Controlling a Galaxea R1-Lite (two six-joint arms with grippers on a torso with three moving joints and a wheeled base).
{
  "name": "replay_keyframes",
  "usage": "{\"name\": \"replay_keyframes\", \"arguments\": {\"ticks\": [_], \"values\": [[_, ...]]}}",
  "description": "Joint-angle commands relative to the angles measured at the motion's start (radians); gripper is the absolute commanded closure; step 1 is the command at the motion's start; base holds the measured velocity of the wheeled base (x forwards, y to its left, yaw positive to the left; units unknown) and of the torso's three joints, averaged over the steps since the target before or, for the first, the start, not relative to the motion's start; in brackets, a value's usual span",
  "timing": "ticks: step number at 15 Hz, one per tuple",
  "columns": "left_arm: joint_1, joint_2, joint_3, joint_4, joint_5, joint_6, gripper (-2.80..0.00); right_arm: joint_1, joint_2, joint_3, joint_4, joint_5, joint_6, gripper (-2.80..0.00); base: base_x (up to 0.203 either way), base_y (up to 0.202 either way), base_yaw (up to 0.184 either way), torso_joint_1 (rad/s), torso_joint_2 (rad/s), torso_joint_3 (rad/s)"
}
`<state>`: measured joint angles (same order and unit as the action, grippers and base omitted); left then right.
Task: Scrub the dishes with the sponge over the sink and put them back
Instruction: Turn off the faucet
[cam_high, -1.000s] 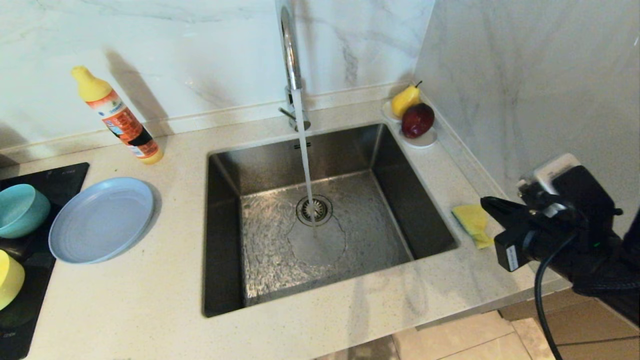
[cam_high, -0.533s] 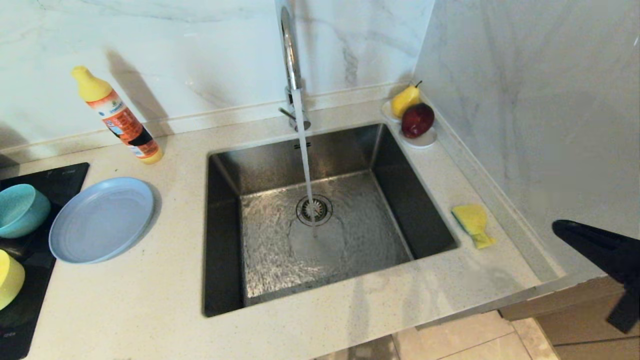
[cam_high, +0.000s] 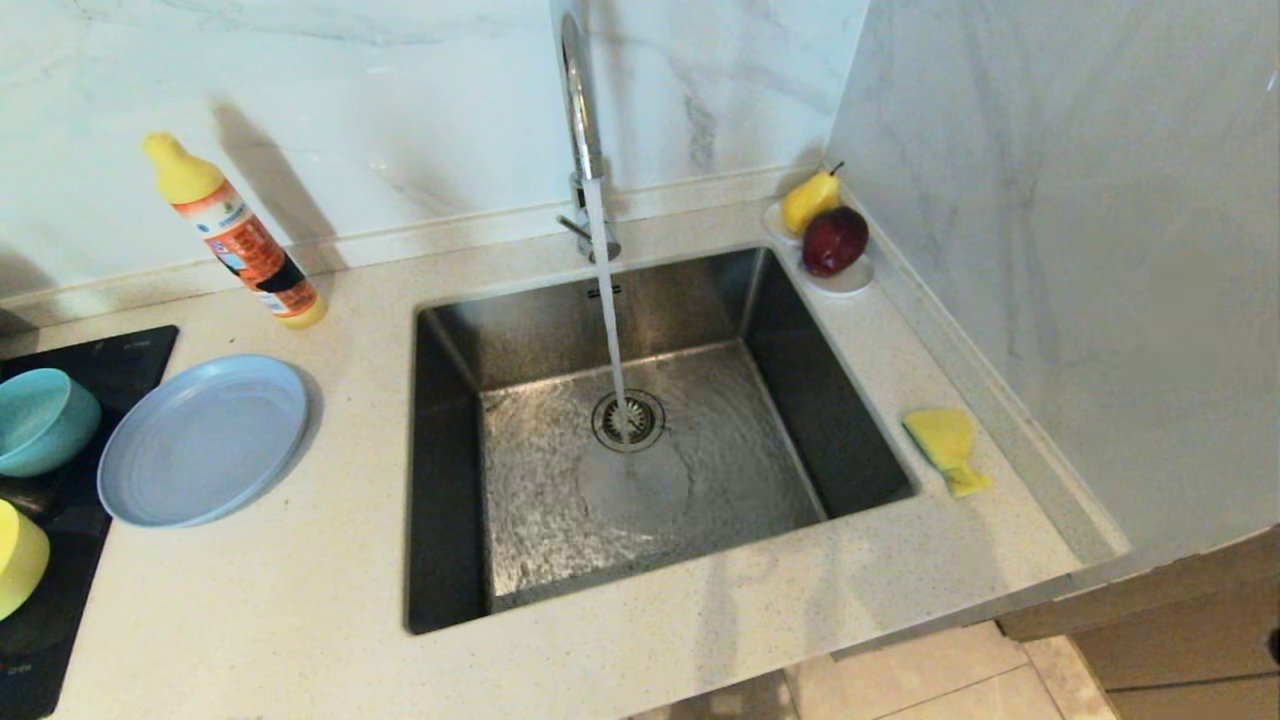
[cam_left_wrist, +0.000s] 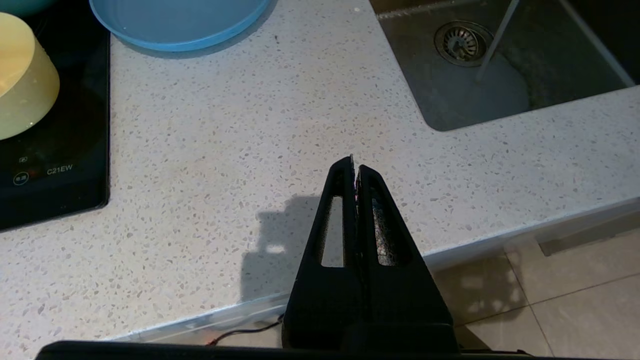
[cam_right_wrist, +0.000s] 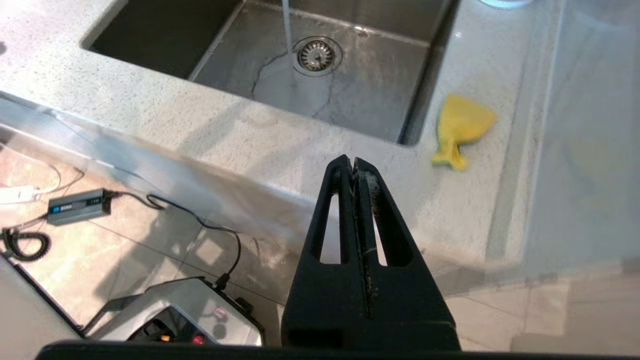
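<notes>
Right arm has pulled back out of the head view; a second ago it hung over the near right counter by the sponge (cam_high: 946, 450), now gone from that view. Right gripper (cam_right_wrist: 354, 162) seen only from its own wrist: jaws pressed together, empty, hanging off the near counter edge over the floor, sponge well apart ahead. Left gripper (cam_left_wrist: 354, 162) parked over the near counter edge, jaws clenched, holding nothing. Judgement: looks like a retreat to rest, so either the scrubbing is done or not begun; nothing in hand. Sponge count: one, yellow face up, crumpled, on the counter just right of the sink (cam_high: 450, 420). Dishes, three, all left of the sink: grey-blue plate (cam_high: 203, 438) on the counter, teal bowl (cam_high: 40, 418) and yellow-green bowl (cam_high: 18, 555) on the black hob (cam_high: 60, 610). One sink, one tap (cam_high: 578, 110) running water onto the drain. One detergent bottle (cam_high: 240, 240) far left. One white fruit dish (cam_high: 845, 280) at the far right corner with two fruits, a pear (cam_high: 810, 200) and a red one.
</notes>
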<state>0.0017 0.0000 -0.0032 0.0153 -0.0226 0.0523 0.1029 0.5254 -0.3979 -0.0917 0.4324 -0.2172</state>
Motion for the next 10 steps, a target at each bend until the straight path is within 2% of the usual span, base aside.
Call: {"name": "replay_keyframes", "arguments": {"ticks": [1,3,5,7,10], "values": [[0.0,0.002,0.0,0.0,0.0,0.0,0.0,-0.112,-0.172,0.06,0.018,0.034,0.0,0.0,0.0,0.0,0.0,0.0,0.0,0.0],[0.001,0.002,0.0,0.0,0.0,-0.001,0.0,-0.158,-0.25,0.149,0.011,0.034,-0.004,0.0,0.0,0.0,0.0,0.0,0.0,0.0],[0.0,0.002,0.0,0.0,0.0,-0.002,0.0,-0.162,-0.258,0.217,0.003,-0.061,-0.001,0.0,0.0,0.0,0.0,0.0,0.0,0.0],[0.001,0.002,0.0,0.0,0.004,-0.012,0.0,-0.148,-0.279,0.343,-0.03,-0.181,-0.011,0.0,0.0,0.0,0.0,0.0,0.0,0.0],[0.001,0.002,0.0,0.0,0.004,-0.019,0.0,-0.112,-0.435,0.386,-0.025,-0.272,-0.007,0.0,0.0,0.0,0.0,0.0,0.0,0.0]]}}
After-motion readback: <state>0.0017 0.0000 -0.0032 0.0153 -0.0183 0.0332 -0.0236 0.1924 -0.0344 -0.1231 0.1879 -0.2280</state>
